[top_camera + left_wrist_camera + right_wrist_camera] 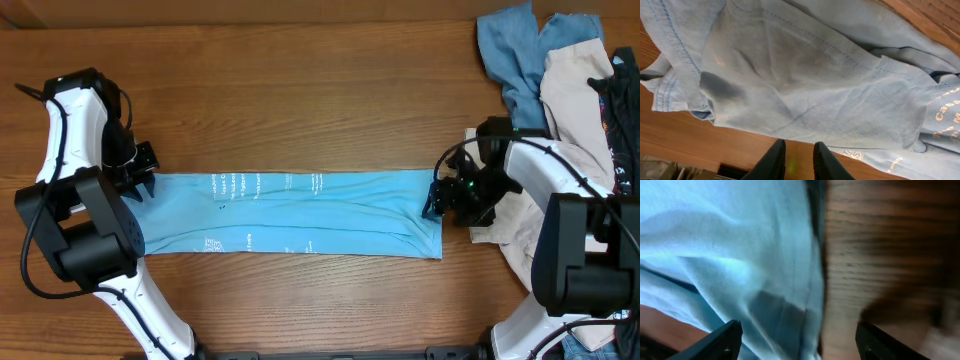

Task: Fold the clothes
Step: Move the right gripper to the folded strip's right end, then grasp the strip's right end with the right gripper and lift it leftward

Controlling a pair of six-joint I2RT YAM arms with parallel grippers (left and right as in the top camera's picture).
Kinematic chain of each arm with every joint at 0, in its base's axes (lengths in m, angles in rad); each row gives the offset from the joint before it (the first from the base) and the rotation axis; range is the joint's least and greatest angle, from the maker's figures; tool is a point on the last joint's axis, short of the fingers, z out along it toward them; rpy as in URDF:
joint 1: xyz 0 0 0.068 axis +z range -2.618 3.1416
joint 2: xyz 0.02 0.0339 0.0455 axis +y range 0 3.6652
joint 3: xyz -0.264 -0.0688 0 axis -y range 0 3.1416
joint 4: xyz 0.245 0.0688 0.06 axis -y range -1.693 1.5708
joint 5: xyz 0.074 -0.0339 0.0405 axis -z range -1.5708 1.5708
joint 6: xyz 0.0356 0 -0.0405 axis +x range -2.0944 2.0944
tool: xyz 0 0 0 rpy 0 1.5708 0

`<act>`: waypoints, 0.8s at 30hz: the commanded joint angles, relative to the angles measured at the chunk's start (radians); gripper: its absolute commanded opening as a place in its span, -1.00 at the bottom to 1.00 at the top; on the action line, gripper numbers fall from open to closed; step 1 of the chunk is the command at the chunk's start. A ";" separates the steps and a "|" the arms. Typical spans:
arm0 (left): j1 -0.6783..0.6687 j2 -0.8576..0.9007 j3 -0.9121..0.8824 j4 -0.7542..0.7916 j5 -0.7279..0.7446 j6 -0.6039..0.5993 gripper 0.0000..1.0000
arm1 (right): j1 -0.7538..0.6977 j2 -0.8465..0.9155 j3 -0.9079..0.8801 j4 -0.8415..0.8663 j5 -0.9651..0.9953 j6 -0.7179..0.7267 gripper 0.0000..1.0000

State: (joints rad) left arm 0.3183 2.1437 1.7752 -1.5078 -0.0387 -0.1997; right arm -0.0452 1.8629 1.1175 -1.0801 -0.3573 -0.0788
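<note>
The clothes in play are one sky-blue T-shirt [300, 215], lying as a long flat band across the middle of the table with white lettering showing. My left gripper [140, 178] sits at the band's left end. In the left wrist view its fingers [775, 157] stand a little apart over bare wood just off the shirt [805, 75], with nothing between them. My right gripper [437, 200] hovers at the band's right end. In the right wrist view it [797, 326] is wide open and straddles the shirt's [730, 245] edge where cloth meets wood.
Loose garments are piled at the back right: a dusty blue one [510, 55], a beige one [575, 90] and a black one [625, 90]. More beige cloth [515, 235] lies under my right arm. Bare wood runs along the far side of the table.
</note>
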 commanded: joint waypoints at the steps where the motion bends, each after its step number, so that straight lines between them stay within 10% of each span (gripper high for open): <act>1: 0.002 -0.045 0.003 -0.003 -0.006 0.020 -0.55 | 0.020 -0.022 -0.054 0.054 -0.098 0.000 0.53; 10: 0.002 -0.045 0.003 -0.005 -0.006 0.020 -0.54 | 0.048 -0.021 -0.119 0.191 -0.089 0.080 0.32; 20: 0.002 -0.045 0.003 -0.008 -0.005 0.020 -0.55 | 0.048 -0.022 -0.119 0.198 -0.025 0.132 -0.88; 24: 0.002 -0.046 0.003 -0.008 0.000 0.020 -0.59 | 0.042 -0.022 -0.117 0.202 -0.021 0.132 -0.92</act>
State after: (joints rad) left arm 0.3180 2.1437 1.7752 -1.5139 -0.0383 -0.1997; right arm -0.0040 1.8282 1.0084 -0.8856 -0.4175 0.0452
